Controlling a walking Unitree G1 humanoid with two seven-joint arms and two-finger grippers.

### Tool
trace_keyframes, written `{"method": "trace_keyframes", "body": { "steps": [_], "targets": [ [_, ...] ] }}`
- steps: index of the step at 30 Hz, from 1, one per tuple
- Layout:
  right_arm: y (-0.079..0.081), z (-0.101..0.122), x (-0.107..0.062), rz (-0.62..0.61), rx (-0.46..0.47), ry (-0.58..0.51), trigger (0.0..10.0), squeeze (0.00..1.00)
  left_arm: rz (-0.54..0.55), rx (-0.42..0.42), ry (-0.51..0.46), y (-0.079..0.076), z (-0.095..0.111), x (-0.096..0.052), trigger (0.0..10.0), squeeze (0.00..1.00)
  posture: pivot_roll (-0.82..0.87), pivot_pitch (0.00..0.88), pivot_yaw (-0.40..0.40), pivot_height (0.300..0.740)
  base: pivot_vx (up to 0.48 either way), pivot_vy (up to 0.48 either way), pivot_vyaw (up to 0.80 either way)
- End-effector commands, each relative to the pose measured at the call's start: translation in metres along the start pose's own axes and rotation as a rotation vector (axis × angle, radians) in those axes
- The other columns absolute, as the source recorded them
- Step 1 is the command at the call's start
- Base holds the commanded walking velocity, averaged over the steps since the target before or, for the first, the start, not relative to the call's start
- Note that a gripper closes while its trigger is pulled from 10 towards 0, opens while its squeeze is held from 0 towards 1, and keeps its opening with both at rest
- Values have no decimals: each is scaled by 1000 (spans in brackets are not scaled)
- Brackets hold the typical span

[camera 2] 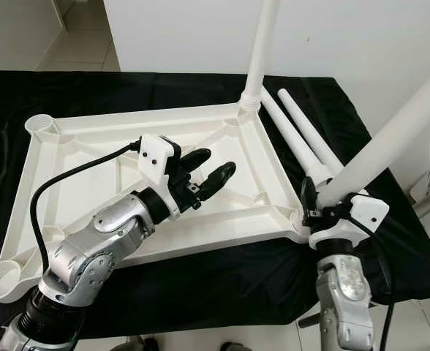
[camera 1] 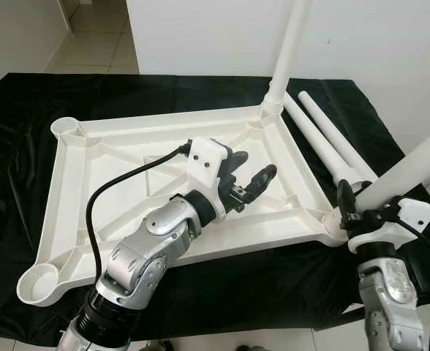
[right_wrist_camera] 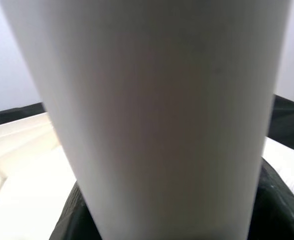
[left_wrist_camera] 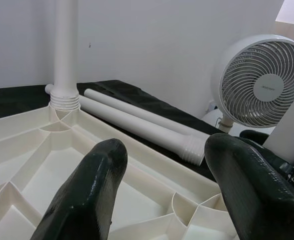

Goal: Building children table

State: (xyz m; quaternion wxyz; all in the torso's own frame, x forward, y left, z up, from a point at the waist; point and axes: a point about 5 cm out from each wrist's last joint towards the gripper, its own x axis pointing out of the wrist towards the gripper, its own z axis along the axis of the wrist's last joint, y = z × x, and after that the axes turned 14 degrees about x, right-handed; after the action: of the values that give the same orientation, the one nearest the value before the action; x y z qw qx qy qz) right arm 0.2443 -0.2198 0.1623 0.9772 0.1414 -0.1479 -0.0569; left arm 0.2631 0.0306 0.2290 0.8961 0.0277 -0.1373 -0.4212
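A: Where's the tabletop?

B: White ribbed plastic tabletop [camera 1: 120, 157] lies upside down on the counter [camera 1: 25, 110], which is draped in black cloth. Each corner has a round socket. Far-left socket [camera 1: 67, 129] and near-left socket [camera 1: 39, 284] have nothing in them.

A: Legs?

B: One white plastic tube leg [camera 1: 288, 51] stands upright in the far-right socket [camera 1: 273, 108]. A second white tube leg [camera 1: 412, 164] sits tilted with its lower end at the near-right socket [camera 1: 334, 227]; can't tell how deep it is seated. Two loose white tube legs [camera 1: 325, 139] lie side by side on the cloth just beside the tabletop's right edge, threaded ends toward the robot.

A: Tools?

B: Right tool [camera 1: 357, 212] is clenched around the tilted leg just above the near-right socket; in the right wrist view the leg [right_wrist_camera: 157, 110] runs between the black fingers [right_wrist_camera: 282, 205]. Left tool [camera 1: 251, 175] hovers over the middle-right ribs of the tabletop, released, fingers [left_wrist_camera: 87, 190] spread apart, gripping nothing.

A: Anything else?

B: White round fan [left_wrist_camera: 259, 82] stands past the counter's right side.
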Motion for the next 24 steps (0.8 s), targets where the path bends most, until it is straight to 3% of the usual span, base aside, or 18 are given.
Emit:
{"method": "trace_keyframes", "body": {
  "steps": [1, 14, 18, 24],
  "targets": [
    [-7, -27, -10, -79, 1, 151, 10000, 0, -106, 3, -34, -9, 6, 0, 10000, 0, -33, 142, 31, 740, 0, 0, 0],
    [3, -33, -2, -270, 24, 146, 10000, 0, -103, 0, -38, -9, 6, 1, 10000, 0, -28, 147, 24, 740, 0, 0, 0],
    [6, -34, -1, -391, -4, 103, 10000, 0, -99, 0, -39, -9, 6, 1, 10000, 0, -28, 148, 25, 740, 0, 0, 0],
    [10, -33, -2, -451, -36, 61, 10000, 0, -97, 0, -41, -9, 7, 1, 10000, 0, -23, 147, 23, 740, 0, 0, 0]
  ]
}}
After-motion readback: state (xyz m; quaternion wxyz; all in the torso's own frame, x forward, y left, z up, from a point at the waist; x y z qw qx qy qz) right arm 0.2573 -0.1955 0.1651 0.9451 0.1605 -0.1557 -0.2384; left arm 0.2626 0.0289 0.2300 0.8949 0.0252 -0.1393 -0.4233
